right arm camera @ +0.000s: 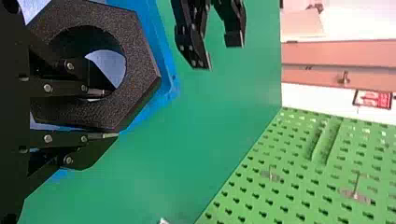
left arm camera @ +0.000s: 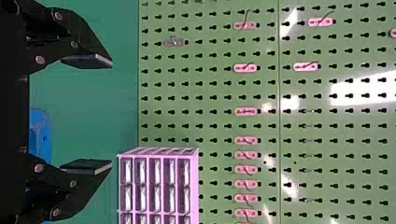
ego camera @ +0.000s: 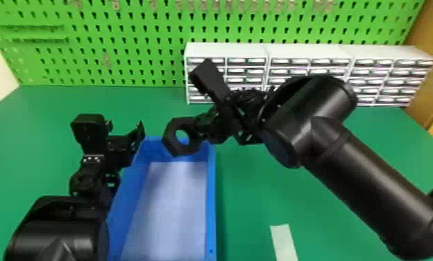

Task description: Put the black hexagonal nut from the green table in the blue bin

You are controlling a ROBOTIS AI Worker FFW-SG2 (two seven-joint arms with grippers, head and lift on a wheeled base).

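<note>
Black hex nut (ego camera: 170,139) held btwn fingers of R tool (ego camera: 199,129).

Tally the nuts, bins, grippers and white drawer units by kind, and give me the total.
Black hexagonal nut: 1
Blue bin: 1
Grippers, the left gripper and the right gripper: 2
White drawer units: 3
Total: 7

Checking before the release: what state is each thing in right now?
Black hexagonal nut: gripped, raised near the blue bin's far end, not yet inside.
Blue bin: upright, open-topped.
Right pincer: closed on the nut, one finger through its hole.
Left pincer: open, nothing between its fingers.
White drawer units: drawers look shut.
</note>
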